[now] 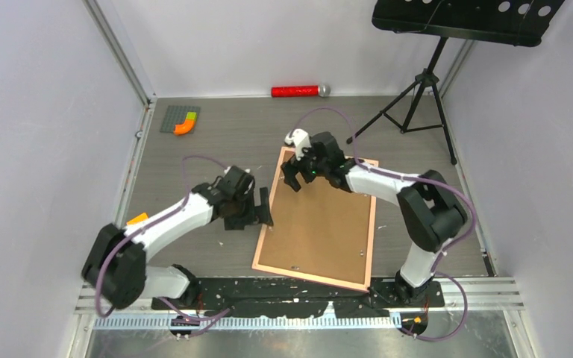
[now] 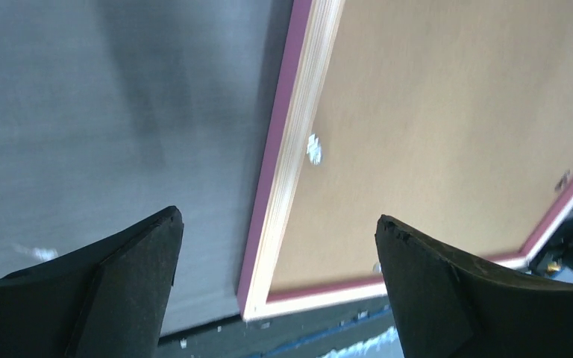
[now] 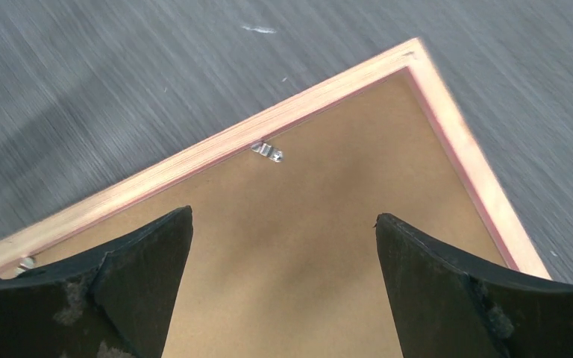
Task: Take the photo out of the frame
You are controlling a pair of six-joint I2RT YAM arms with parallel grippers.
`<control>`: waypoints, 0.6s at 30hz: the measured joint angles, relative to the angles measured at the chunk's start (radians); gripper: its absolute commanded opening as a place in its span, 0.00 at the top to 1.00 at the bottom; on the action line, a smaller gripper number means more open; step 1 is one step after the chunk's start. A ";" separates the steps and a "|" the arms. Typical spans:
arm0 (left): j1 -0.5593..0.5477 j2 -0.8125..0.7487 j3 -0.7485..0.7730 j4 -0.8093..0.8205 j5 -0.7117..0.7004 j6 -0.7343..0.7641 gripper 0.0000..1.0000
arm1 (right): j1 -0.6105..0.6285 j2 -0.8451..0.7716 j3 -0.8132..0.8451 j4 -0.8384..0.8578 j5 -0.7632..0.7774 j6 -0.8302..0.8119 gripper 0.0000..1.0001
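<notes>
The pink frame [image 1: 371, 246] lies face down on the table, its brown backing board [image 1: 317, 224] filling it. The photo is hidden under the board. My left gripper [image 1: 263, 207] is open and empty, hovering at the frame's left rim; in the left wrist view that rim [image 2: 287, 160] runs between my fingers [image 2: 145, 261]. My right gripper [image 1: 297, 177] is open and empty above the frame's far left corner; the right wrist view shows the corner [image 3: 418, 56], the board [image 3: 283, 246] and a small metal clip [image 3: 267, 152] at the rim.
A red cylinder with a grey cap [image 1: 298, 91] lies at the back wall. A grey baseplate with orange and green bricks [image 1: 181, 119] sits at the back left. A black music stand tripod [image 1: 418, 97] stands at the back right. Another clip [image 2: 314, 148] shows on the board.
</notes>
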State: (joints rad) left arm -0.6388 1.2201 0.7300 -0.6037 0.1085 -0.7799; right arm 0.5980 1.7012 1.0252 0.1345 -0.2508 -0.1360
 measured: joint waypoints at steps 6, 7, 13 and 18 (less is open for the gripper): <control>0.031 0.289 0.175 0.050 -0.008 0.075 0.25 | 0.071 0.204 0.209 -0.202 0.068 -0.162 0.08; 0.031 0.318 0.192 0.053 -0.008 0.083 0.30 | 0.076 0.237 0.243 -0.229 0.077 -0.180 0.08; 0.032 0.438 0.244 0.084 0.004 0.111 0.59 | 0.072 0.323 0.351 -0.311 0.100 -0.232 0.11; 0.034 0.462 0.246 0.095 0.027 0.113 0.83 | 0.068 0.340 0.371 -0.325 0.108 -0.224 0.18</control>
State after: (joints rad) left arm -0.6048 1.6825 0.9764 -0.5091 0.1356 -0.6666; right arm 0.6659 2.0411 1.3960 -0.1905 -0.1429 -0.3595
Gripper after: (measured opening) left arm 0.284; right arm 0.852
